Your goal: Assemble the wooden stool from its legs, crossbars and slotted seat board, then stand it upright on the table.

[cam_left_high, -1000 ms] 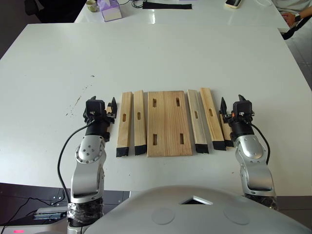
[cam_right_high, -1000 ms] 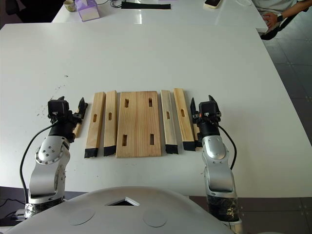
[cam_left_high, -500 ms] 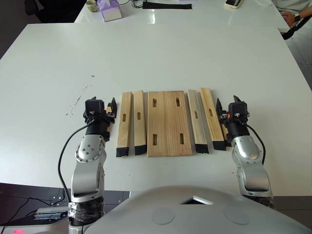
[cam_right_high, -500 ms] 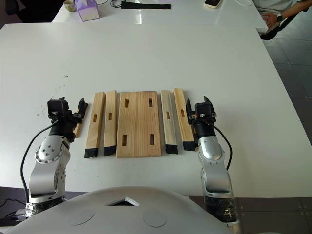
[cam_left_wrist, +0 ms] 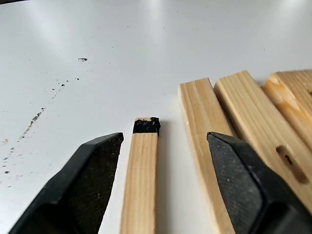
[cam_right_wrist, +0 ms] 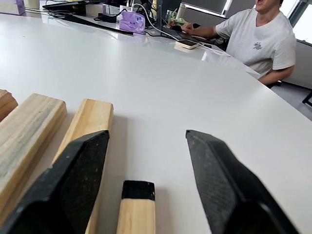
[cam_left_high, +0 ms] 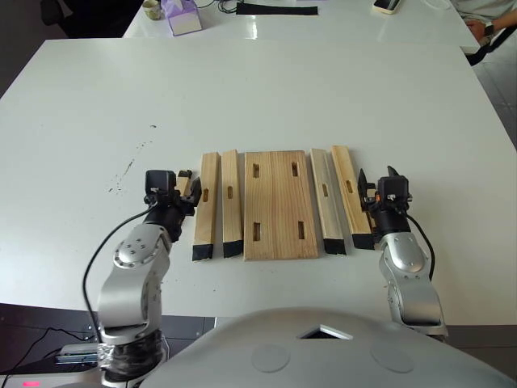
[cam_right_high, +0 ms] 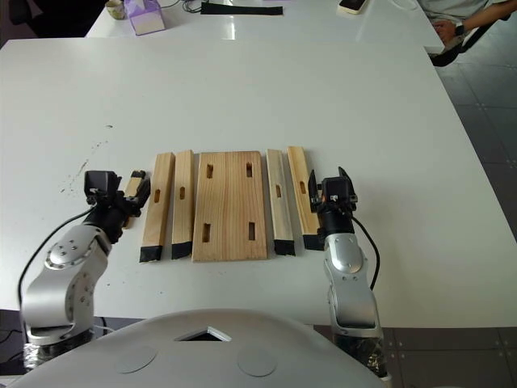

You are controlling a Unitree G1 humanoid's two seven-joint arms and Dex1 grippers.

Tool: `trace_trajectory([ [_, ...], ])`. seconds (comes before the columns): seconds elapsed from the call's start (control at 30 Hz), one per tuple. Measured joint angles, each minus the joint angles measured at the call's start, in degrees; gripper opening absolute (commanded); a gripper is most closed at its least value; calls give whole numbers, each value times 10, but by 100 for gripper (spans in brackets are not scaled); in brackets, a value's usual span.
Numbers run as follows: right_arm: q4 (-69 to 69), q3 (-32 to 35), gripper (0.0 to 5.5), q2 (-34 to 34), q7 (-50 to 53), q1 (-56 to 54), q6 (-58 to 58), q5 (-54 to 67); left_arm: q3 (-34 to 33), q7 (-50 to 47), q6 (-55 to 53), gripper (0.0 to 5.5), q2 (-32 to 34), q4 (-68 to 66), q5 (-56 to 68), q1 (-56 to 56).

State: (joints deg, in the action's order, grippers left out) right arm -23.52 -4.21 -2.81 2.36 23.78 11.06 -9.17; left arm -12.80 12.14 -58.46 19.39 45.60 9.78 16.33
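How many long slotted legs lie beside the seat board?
4. Left of the seat board: the outer left leg and inner left leg. Right of it: the inner right leg and outer right leg. All lie flat; none looks hidden.

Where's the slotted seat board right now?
The seat board lies flat on the table, centred in the eye views, between the inner left leg and inner right leg.

A white table (cam_left_high: 258,97) bears the seat board (cam_left_high: 279,204), flanked by paired legs (cam_left_high: 208,217), with thin crossbars (cam_left_wrist: 140,185) outermost.
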Motion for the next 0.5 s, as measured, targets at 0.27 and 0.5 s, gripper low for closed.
trace_trajectory([
  [0.27,-23,-10,290,26,32,40,-5,-11,-46,85,-24,321,122,-36,22,-18],
  [0.5,-27,-11,290,26,34,48,-5,-19,-75,105,-32,321,85,-62,75,15],
])
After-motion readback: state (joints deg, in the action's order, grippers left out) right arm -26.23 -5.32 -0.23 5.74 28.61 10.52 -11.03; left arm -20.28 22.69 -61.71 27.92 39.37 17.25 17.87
